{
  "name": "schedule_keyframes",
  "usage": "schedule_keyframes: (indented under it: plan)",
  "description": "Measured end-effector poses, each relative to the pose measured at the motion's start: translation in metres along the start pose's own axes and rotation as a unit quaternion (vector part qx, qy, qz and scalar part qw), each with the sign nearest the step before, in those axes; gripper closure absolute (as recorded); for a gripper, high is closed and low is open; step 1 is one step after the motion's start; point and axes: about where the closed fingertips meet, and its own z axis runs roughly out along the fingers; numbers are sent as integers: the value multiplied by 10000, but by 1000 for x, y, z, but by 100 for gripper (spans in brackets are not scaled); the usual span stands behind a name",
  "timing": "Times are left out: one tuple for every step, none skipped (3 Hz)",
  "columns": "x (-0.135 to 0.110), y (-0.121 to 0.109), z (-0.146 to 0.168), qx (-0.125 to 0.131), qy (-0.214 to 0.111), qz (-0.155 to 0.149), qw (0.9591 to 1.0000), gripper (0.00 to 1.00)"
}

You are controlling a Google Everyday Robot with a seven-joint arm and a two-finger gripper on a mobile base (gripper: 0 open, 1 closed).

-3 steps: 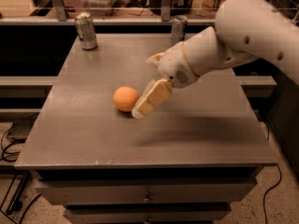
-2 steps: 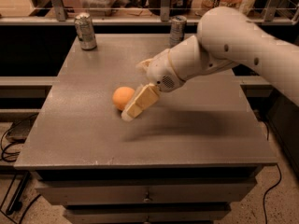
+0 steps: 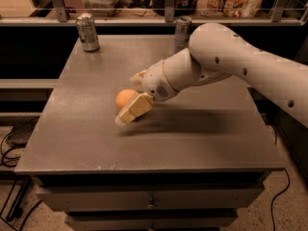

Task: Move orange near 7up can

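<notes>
The gripper has swung left and lower across the table since a second ago. Its jaws now stand spread with the orange between them, one jaw in front of the fruit and the other behind; whether either touches it cannot be told. The orange itself has not shifted. By its looks it is light, firm and smooth, and liable to roll, so it is best pinched across its widest middle. Well beyond the jaws, to their left in the view, the 7up can stands at the far corner. A slimmer can stands beyond to the right. No label on either can is readable
</notes>
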Motion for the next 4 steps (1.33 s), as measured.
schedule_keyframes:
  plan:
    - [5, -2, 2, 68, -56, 99, 9999, 39]
    - [-7, -6, -14, 197, -220, 16, 9996, 71]
    - [-30, -12, -34, 267, -426, -134, 9986, 94]
    - [-31, -11, -34, 262, -430, -145, 9986, 100]
